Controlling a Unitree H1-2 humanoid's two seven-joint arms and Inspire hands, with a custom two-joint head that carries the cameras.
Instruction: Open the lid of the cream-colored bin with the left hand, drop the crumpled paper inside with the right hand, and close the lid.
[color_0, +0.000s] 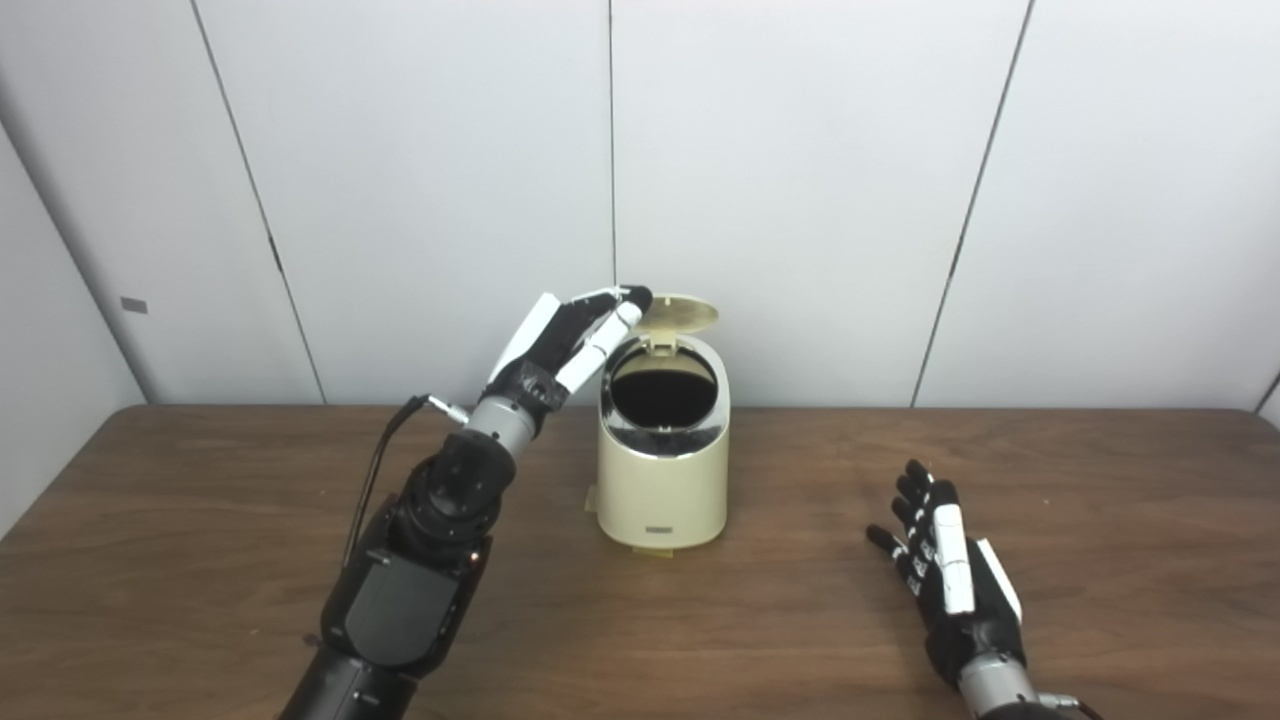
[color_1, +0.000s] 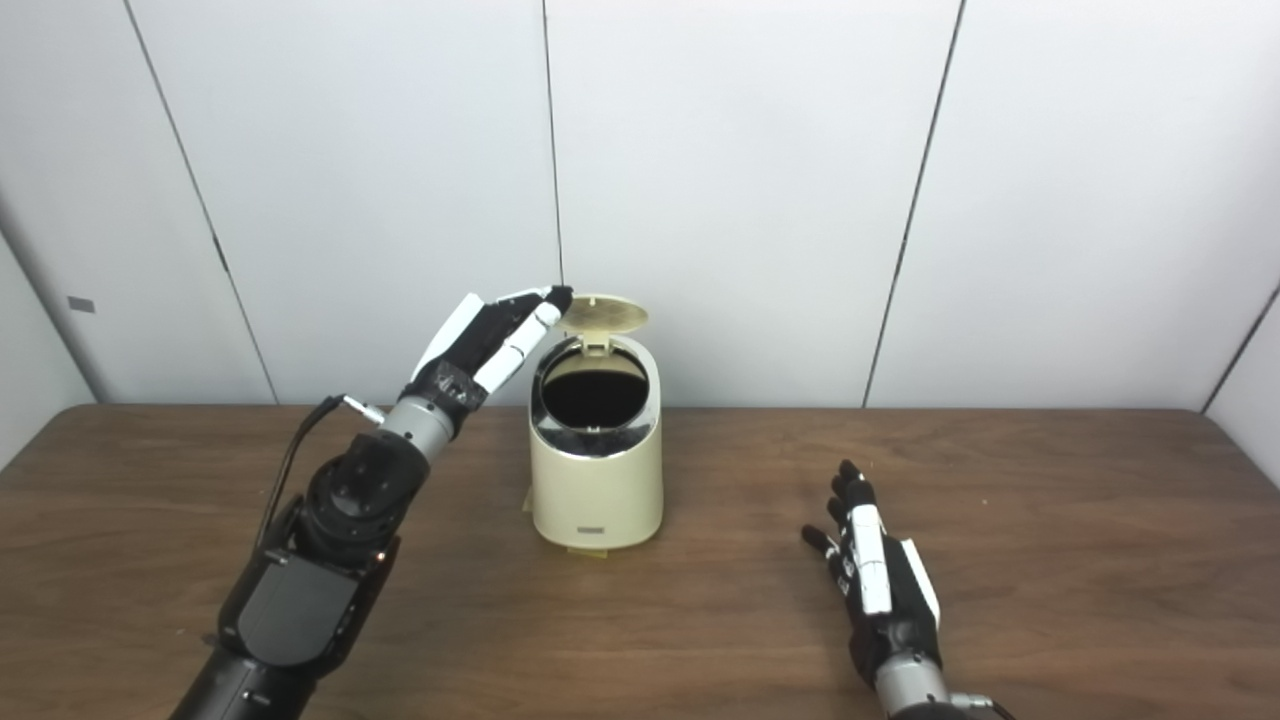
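The cream-colored bin (color_0: 663, 480) stands on the table near its middle. Its round lid (color_0: 678, 313) is tipped up at the back, and the dark opening (color_0: 663, 388) shows. My left hand (color_0: 565, 340) is raised beside the bin's upper left, fingers stretched out, with the fingertips (color_0: 634, 296) at the lid's left edge. My right hand (color_0: 945, 565) rests low over the table to the right of the bin, fingers spread, holding nothing. No crumpled paper is visible in either view; the inside of the bin is too dark to read.
The brown wooden table (color_0: 780, 620) runs across the whole view. White wall panels (color_0: 800, 180) stand close behind the bin. A black cable (color_0: 375, 470) loops from my left wrist.
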